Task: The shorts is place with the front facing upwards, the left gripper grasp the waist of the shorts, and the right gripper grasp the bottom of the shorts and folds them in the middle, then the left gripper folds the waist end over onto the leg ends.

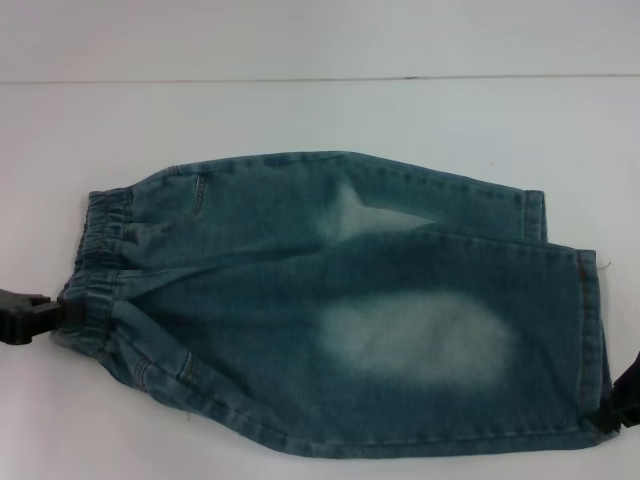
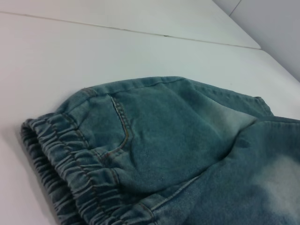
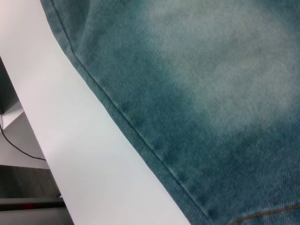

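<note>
We note left gripper [image 1: 45,312] pinching shorts' [image 1: 330,300] waist [image 1: 100,260]; right gripper [image 1: 622,400] at hem [image 1: 590,340], grip unreadable. White table [image 1: 300,110] beneath.

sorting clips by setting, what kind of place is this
Probably a lab or test bench rather than a home: a bare white table, one pair of shorts laid out, and a loose cable below the table edge.

White table [image 1: 300,110], grey floor [image 3: 23,178]

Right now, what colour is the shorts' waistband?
Faded blue denim, same as the shorts; the waistband shows best in the left wrist view.
</note>
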